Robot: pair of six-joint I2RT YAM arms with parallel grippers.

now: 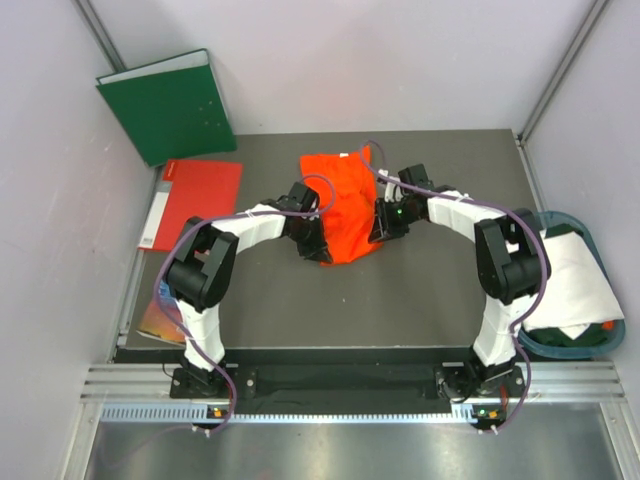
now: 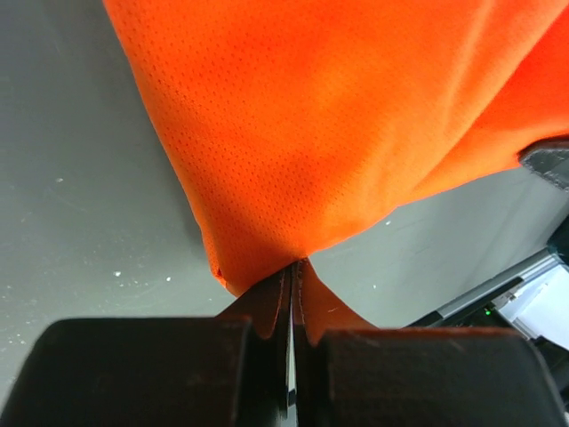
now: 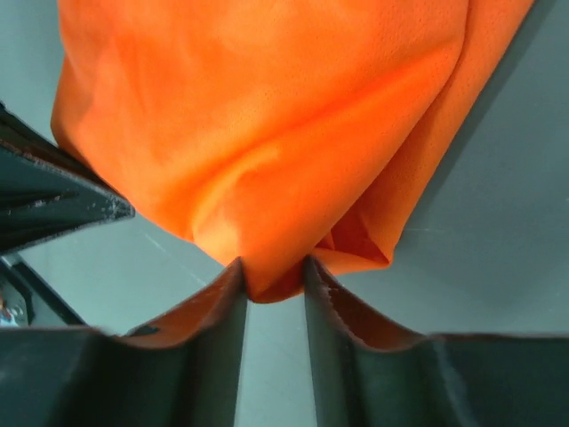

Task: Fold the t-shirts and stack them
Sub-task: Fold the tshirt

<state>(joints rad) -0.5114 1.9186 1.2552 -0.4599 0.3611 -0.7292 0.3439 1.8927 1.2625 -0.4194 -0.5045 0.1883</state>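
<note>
The orange t-shirt lies bunched in a narrow, partly folded heap at the middle of the dark table. My left gripper sits at its left lower edge, shut on a corner of the orange cloth; the jaws meet with the fabric pinched at their tips. On the shirt's right side my right gripper has its jaws partly closed, with a fold of the orange t-shirt loose between the closing fingertips. The white t-shirt is draped over a basket at the right.
The teal basket stands off the table's right edge. A green binder leans at the back left, with a red folder beside it on the table's left edge. A colourful booklet lies at the near left.
</note>
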